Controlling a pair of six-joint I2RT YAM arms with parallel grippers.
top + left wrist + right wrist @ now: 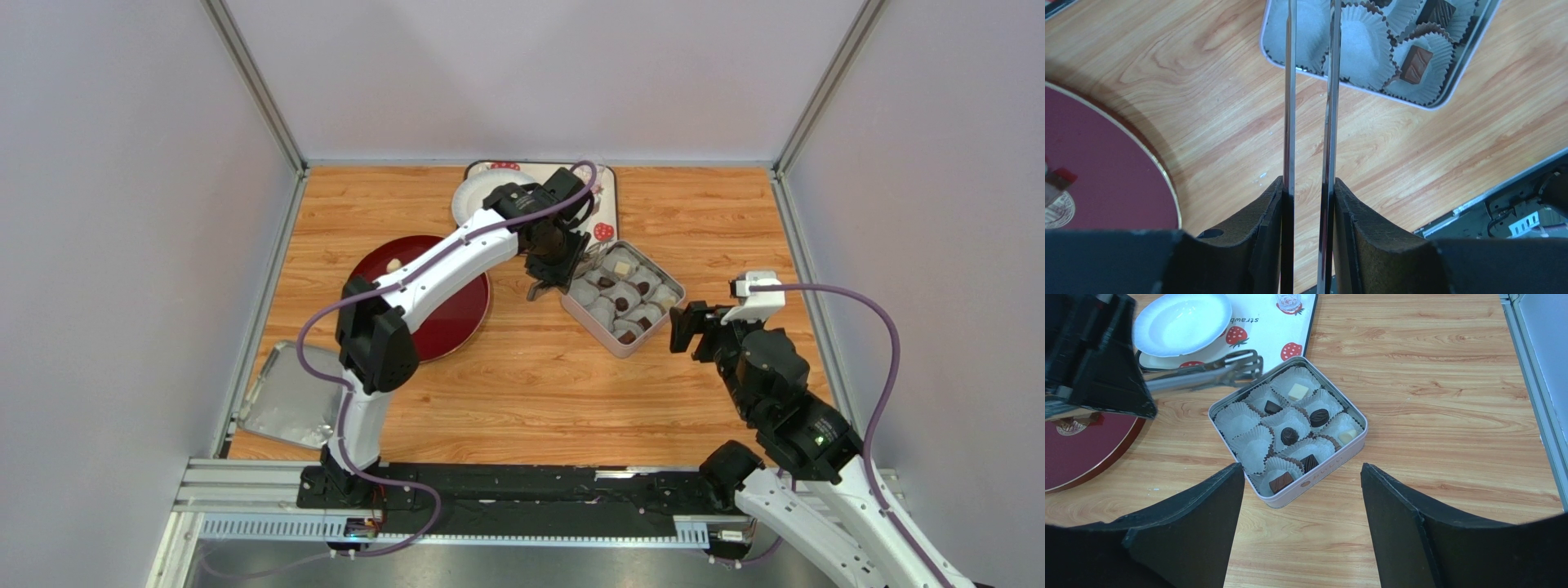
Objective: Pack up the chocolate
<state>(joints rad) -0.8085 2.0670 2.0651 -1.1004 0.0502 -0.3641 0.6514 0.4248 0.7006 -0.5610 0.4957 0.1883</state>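
The left claw (1309,190) is clamped on thin tongs (1289,92). Just ahead sits the tin (1327,473): seven cups (1236,419) hold chocolate (1289,435), two look empty. Off to its left, a few pieces wait on the red plate (1106,165). The right claw (1301,527) is apart, empty.

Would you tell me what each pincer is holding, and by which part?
Left pincer: metal tongs, gripped across both blades, well back from the tips. Right pincer: nothing.
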